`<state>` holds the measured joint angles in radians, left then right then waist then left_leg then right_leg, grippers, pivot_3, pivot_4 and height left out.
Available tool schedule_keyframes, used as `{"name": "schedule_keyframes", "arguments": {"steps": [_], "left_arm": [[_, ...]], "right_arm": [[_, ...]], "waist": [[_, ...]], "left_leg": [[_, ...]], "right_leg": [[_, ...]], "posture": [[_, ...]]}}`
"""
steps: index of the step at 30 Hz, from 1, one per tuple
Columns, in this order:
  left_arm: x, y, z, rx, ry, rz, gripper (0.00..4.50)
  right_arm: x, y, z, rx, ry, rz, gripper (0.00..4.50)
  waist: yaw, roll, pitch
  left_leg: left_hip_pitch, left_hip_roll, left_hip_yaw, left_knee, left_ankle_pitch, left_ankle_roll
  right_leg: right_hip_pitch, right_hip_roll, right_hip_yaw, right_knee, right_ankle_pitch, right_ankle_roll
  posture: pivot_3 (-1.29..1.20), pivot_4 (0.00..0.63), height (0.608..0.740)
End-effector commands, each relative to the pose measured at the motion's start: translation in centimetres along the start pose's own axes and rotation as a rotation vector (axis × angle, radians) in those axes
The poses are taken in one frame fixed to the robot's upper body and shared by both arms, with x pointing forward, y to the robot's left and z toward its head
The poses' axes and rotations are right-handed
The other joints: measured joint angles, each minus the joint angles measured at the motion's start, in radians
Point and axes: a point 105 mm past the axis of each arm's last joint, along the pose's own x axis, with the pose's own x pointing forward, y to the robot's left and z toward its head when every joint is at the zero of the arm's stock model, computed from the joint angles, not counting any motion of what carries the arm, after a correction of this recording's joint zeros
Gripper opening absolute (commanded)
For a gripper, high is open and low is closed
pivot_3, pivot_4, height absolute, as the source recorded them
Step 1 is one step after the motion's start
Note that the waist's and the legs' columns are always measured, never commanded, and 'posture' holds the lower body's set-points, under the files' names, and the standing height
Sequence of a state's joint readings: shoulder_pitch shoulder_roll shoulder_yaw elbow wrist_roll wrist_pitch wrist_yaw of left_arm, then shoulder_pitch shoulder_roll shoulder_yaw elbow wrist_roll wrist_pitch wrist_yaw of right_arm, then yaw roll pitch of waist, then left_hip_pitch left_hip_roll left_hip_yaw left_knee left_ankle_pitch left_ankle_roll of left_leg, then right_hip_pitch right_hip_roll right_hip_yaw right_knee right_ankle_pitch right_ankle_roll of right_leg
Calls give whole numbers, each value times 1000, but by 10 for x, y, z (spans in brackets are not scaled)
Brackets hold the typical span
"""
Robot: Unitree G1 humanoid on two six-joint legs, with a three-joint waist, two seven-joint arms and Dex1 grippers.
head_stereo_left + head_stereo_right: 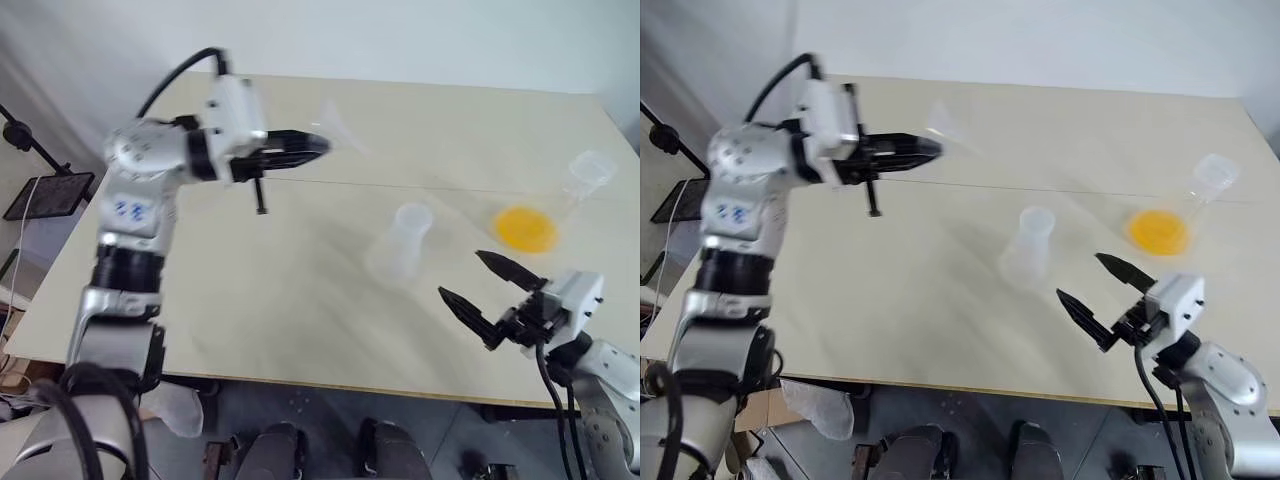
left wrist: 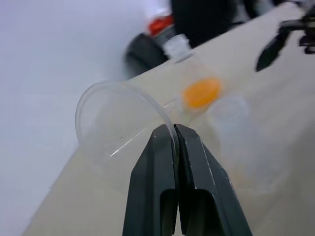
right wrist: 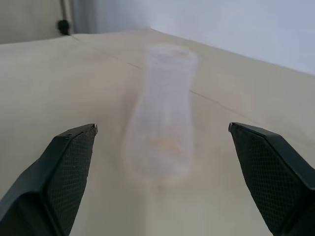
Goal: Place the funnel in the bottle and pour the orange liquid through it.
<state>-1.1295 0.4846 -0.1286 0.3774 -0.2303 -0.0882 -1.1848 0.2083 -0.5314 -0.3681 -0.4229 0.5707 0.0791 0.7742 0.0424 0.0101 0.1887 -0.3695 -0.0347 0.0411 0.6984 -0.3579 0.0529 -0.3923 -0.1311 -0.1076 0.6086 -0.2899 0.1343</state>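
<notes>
L hand (image 1: 318,146) was raised over the desk (image 1: 300,300), fingers pressed together on the rim of the funnel (image 2: 115,125). L wrist view showed that pinch plainly; head views gave only a blurred cone (image 1: 945,125) past the fingertips, prob. lying level w/ its long axis along the hand's. R hand (image 1: 1090,290) was spread wide, holding nothing. Bottle (image 1: 1028,245) stood upright mid-desk, framed betw. the R fingers in the R wrist view. Orange liquid (image 1: 524,228) sat in a clearer flask (image 1: 585,175) nr the desk's R edge.
</notes>
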Motion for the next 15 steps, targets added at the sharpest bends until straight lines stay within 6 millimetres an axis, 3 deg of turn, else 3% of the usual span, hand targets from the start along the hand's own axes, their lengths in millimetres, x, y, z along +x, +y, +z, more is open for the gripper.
{"name": "schedule_keyframes", "arguments": {"steps": [1,6,15], "left_arm": [[21,2,6,82,27,-99,13],[41,-4,-3,166,96,-198,13],[57,-12,-9,201,139,-289,13]], "right_arm": [[-7,3,12,-50,-45,-40,4500],[-9,13,13,-45,-61,-78,4500],[-14,20,14,-40,-58,-123,4500]], "waist": [[-7,0,0],[-19,0,0],[-9,0,1]], "left_leg": [[0,1,0,0,0,0],[0,1,1,0,0,0],[-2,0,-1,1,1,2]], "right_leg": [[0,1,0,0,0,0],[-1,1,1,-1,0,0],[0,-1,1,-1,0,1]], "posture": [[0,150,740],[0,150,740],[0,150,740]]}}
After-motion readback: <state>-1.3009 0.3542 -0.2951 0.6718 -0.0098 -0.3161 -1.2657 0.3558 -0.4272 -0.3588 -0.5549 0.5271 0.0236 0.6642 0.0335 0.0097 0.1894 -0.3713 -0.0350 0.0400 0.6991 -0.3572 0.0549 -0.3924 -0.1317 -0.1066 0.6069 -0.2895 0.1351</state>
